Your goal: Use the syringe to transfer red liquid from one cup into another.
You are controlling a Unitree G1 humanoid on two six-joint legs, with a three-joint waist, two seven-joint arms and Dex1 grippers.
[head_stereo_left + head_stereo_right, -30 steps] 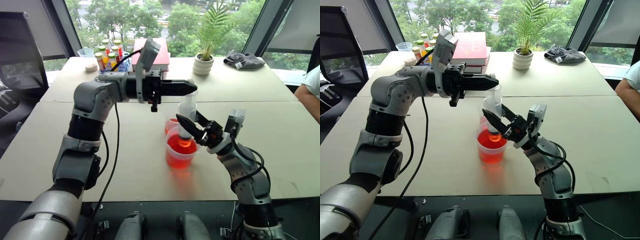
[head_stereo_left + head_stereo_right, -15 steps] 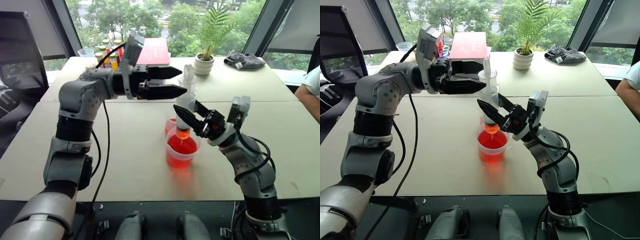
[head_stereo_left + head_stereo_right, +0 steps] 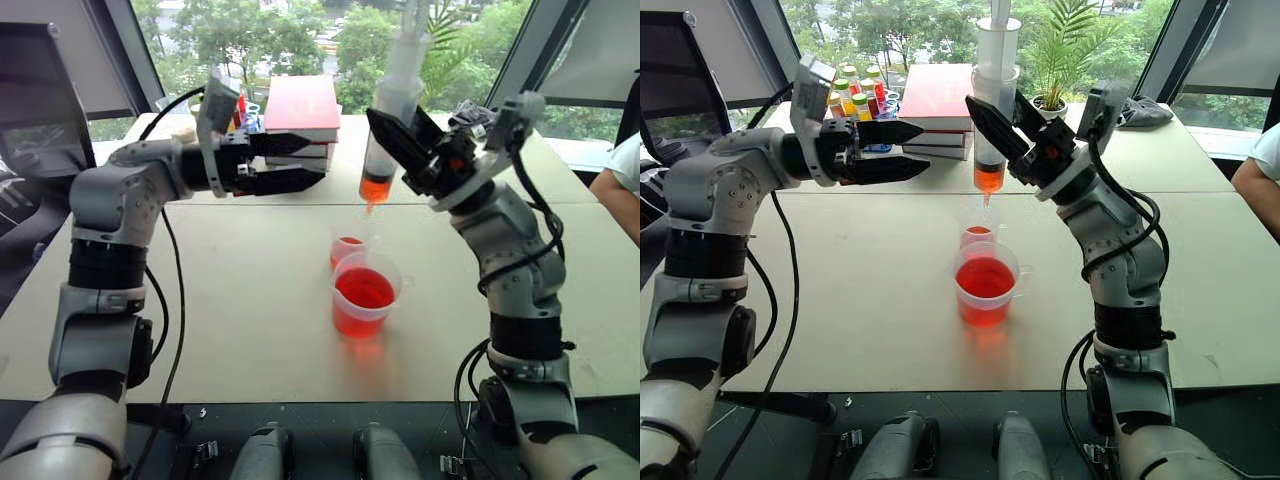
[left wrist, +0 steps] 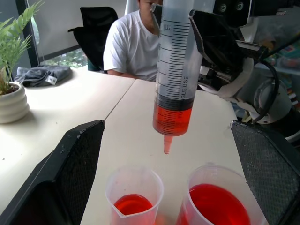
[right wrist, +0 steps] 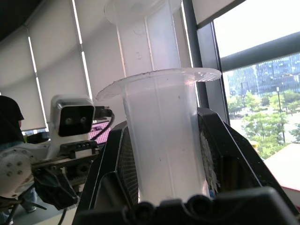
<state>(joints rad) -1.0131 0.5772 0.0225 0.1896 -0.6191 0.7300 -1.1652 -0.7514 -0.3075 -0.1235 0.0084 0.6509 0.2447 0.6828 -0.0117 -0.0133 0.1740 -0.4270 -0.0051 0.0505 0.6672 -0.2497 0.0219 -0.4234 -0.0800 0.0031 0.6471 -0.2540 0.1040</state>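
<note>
Two head cameras, set side by side, look forward and down from above the counter (image 3: 200, 300), at middling range. Both take in the same stretch: the two arms, the syringe (image 3: 385, 130) raised between them, and the two cups below it.

The left wrist camera looks level along its own wide-spread jaws, close in. Between them it frames the syringe, the small cup (image 4: 134, 194) and the big cup (image 4: 220, 199), shared with the head views.

The right wrist camera looks upward along its own jaws, very near the syringe barrel clamped between them.
</note>
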